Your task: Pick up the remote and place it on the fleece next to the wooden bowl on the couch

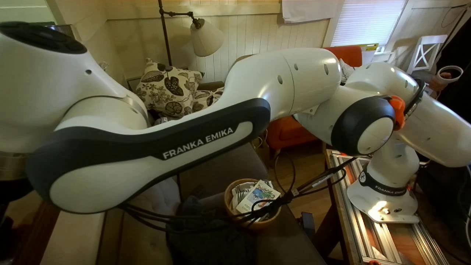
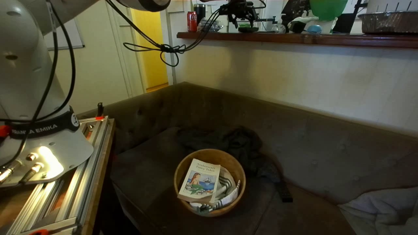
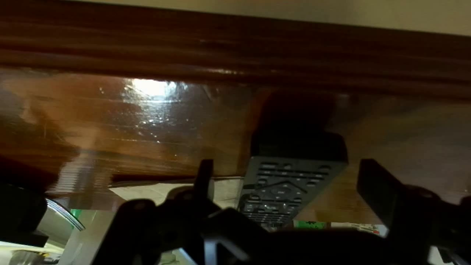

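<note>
Arm [image 1: 204, 134] outstretched over couch [image 2: 321, 138], gripper [image 3: 285, 162] (spread wide) pointing down, remote [image 3: 279, 189] beneath

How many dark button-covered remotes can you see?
1 for certain: a dark button-covered remote on the glossy brown wooden ledge, seen between the spread jaws of the black gripper. A dark slim object on the grey-brown tufted couch may be another; more could be hidden.

The claw [image 3: 287, 163] hides one end of the remote [image 3: 281, 189]; in an exterior view, cables [image 1: 282, 200] partly cover the bowl [image 1: 227, 198] and book [image 1: 256, 193].
</note>
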### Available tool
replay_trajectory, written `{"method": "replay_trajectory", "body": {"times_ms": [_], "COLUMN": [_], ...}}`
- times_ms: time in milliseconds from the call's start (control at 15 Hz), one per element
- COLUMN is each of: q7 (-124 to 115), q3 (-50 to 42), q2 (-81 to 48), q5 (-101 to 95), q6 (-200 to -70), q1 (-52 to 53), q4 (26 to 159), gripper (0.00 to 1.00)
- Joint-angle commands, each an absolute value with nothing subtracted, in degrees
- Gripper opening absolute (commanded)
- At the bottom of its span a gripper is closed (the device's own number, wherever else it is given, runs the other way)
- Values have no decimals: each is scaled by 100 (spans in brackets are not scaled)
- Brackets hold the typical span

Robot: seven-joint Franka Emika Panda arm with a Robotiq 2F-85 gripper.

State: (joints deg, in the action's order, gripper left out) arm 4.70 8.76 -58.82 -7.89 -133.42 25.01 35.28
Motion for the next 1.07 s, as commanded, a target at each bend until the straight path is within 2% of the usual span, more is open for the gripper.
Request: {"method": "replay_trajectory", "body": {"times_ms": [0,267,333,467,533,800,1000], "q7": [589,634,647,651,651,499,449], "q3": [810,778,769,745,727,652,651], "q2": [-6329,-6589,-6637,-6710,-6734,-6405,-6392], "q5": [-637,-640,-639,-638,-640,-637,-622], "q6": [-13131,-13149,-13145,-13132,-13115,-13296,-13270], "q1": [2588,2643,2659,2691,2708,2703,2712], "q4": [2793,2430,2349,2215,2164,2702,2704], "gripper": [100,100,95,70,68,38,37]}}
